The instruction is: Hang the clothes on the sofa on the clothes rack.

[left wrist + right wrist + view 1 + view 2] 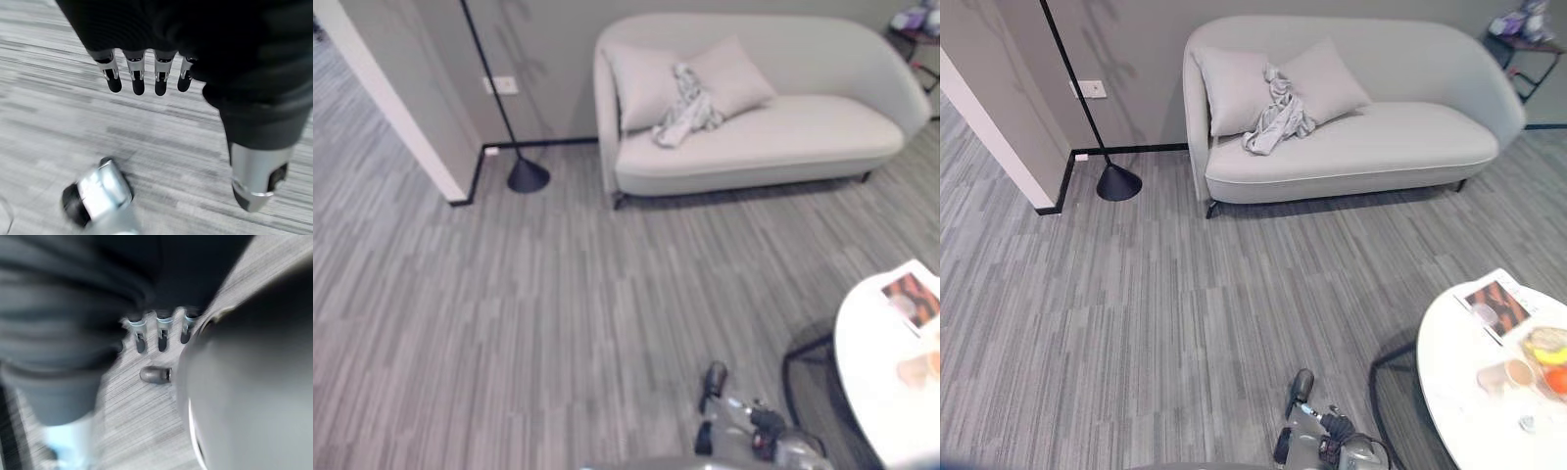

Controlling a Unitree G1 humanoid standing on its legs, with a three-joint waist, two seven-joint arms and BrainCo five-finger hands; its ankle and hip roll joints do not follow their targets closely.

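Nearest you, the right hand (pixel 1304 411) hangs high over the grey plank floor (pixel 1165 313), close by the white round table (pixel 1459 382) on your right. Its wrist view shows the fingers (pixel 161 335) hanging straight and relaxed, holding nothing. Your left hand (pixel 146 58) hangs above the floor too, fingers (pixel 138 78) straight in a row, thumb (pixel 257 171) apart, empty.

Across the floor, well away from both hands, the pale sofa (pixel 1400 147) stands against the grey wall (pixel 1136 59). Two cushions (pixel 1234 88) lean on its back at your left end. The clothes (pixel 1278 116) lie crumpled where the cushions meet, a light grey bundle draped down onto the seat, untouched.

Left of the sofa, a black floor lamp (pixel 1117 182) rests its cone base on the floor near the wall corner, its thin pole running up out of view. A white socket plate (pixel 1091 89) sits on the wall beside the pole.

On the table lie a magazine (pixel 1494 305) and, near the edge, some food you cannot make out. A small dark side table (pixel 1528 49) stands beyond the sofa's right end.
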